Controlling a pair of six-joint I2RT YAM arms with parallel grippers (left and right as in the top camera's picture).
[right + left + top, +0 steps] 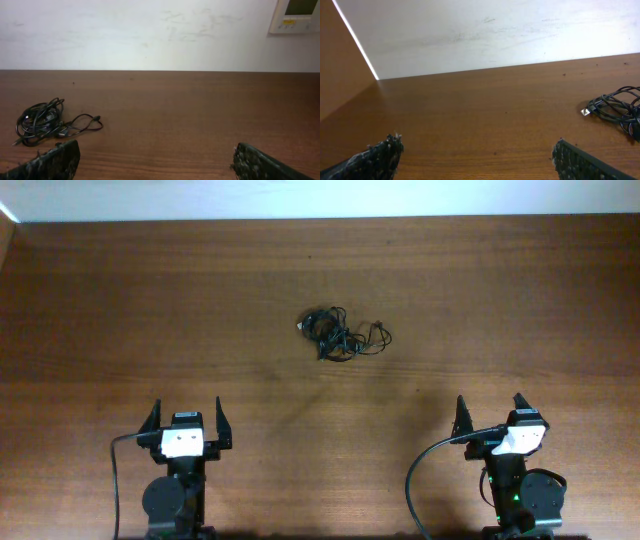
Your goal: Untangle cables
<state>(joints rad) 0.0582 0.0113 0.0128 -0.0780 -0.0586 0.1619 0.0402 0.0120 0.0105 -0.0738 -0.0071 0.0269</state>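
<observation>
The cables [341, 333] are found in one knotted clump on the wooden surface [120, 310], toward its far middle and well apart from both arms. A silver plug [585, 112] is noted at the clump's edge. The left hand [187, 410] is spread wide, nothing held. The right hand [490, 405] is likewise spread and empty.

Open table [300, 405] rings the cables [340, 333] on every side.

Overhead, I look straight down on the bench [120, 300]. Both wrist cameras sit low, well short of the cables [340, 333], facing the wall [470, 30] beyond; all views share them.
</observation>
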